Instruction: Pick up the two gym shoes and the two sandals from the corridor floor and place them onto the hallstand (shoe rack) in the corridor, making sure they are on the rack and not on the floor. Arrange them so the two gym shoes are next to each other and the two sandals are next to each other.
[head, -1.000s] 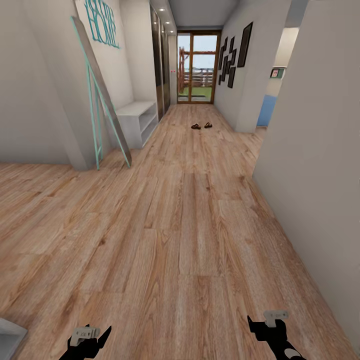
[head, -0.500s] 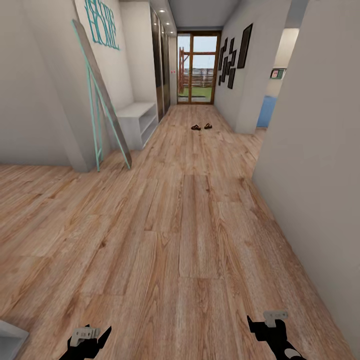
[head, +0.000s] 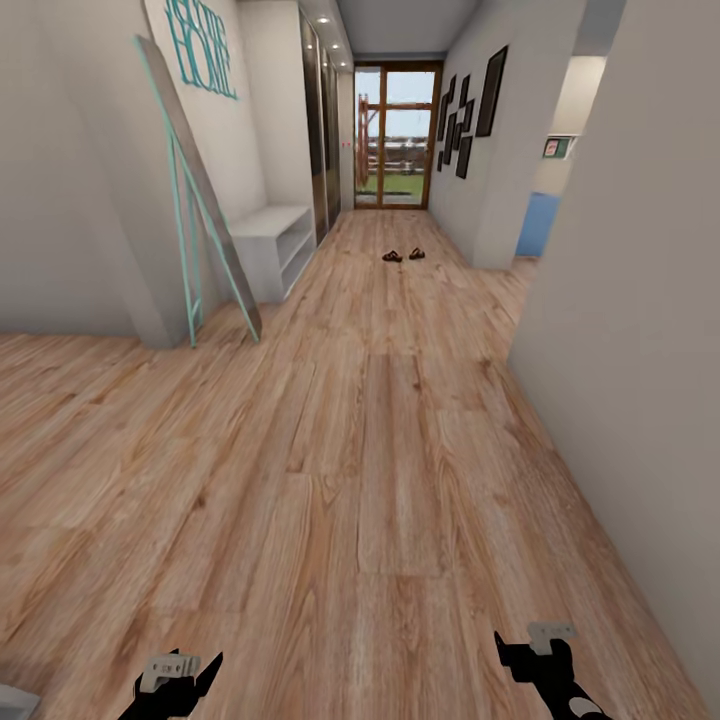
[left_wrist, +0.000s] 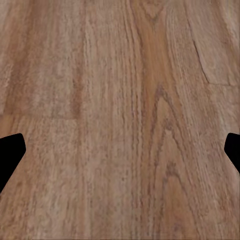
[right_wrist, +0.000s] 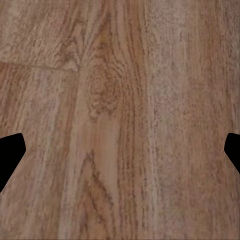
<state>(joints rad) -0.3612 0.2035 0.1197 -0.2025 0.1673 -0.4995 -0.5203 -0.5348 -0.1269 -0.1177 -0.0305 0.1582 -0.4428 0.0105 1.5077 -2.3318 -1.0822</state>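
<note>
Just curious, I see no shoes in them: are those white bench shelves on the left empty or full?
Seemingly empty: the white bench shows pale, bare-looking compartments. It is far off, and the sandals lie on the floor.

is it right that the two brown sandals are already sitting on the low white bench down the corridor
Not quite: the head view shows the two brown sandals lying on the light wood-plank floor down the corridor, apart from the low white bench at the left wall.

Left gripper (head: 185, 676): black angular body showing a pale grey plate on top, marked with small dark dots. Right gripper (head: 545, 655): matching black body carrying a grey bracket. Wrist views are showing matte black fingers (left_wrist: 9, 152) with blunt, tapered tips.
</note>
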